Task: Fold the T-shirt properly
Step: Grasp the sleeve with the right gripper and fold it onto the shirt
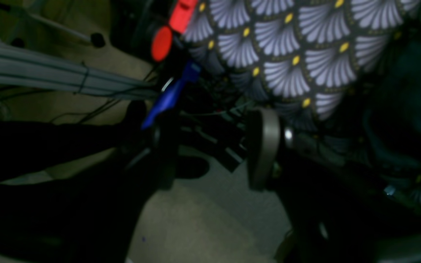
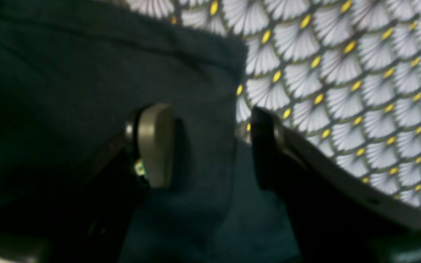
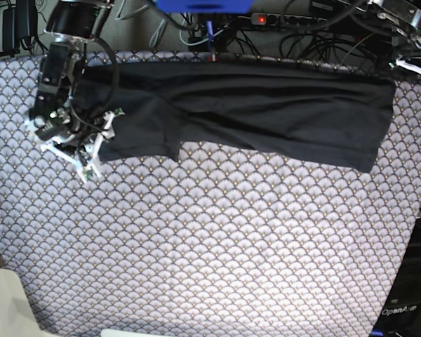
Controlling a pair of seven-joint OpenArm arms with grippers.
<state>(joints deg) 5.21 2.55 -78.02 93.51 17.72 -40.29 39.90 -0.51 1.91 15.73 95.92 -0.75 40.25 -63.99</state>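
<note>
The black T-shirt lies as a long folded band along the table's far edge, on the fan-patterned tablecloth. At its left end, my right gripper hovers over a sleeve-like flap. In the right wrist view the right gripper is open. The T-shirt lies flat beneath the gap, its edge running past the right finger, and nothing is pinched. My left gripper is open and empty, off the table's far right corner over the floor. Only part of that arm shows in the base view.
A power strip and tangled cables run behind the table's far edge, with a blue object above them. Near the left gripper are a red button, grey cable bundles and a blue tag. A black box stands right of the table.
</note>
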